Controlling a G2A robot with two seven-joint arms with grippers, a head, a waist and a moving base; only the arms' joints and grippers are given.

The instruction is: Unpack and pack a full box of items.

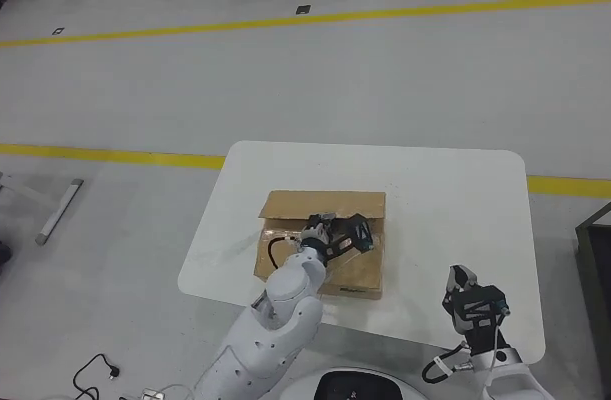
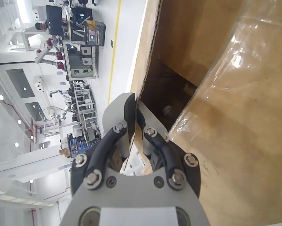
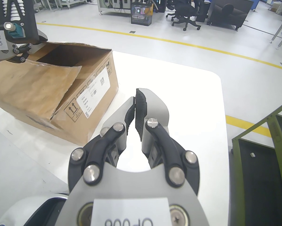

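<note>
White rounded-rectangle worktop (image 1: pixel 465 190) on a grey floor with yellow tape lines (image 1: pixel 115 155). The brown cardboard box (image 1: pixel 285 207) sits a bit toward 9 o'clock of the worktop's middle, flaps partly open. The left end effector (image 1: pixel 330 222) is right over the box's top. The right end effector (image 1: pixel 459 275) hangs above bare worktop at about 4 o'clock from the box, well apart. There's a black cable (image 1: pixel 95 372) on the floor at 8 o'clock.

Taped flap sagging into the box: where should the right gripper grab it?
Likely the flap at its free edge near the labelled end of the box, approached from above the opening. That thin edge overhangs the dark gap, leaving room for a finger beneath.
</note>
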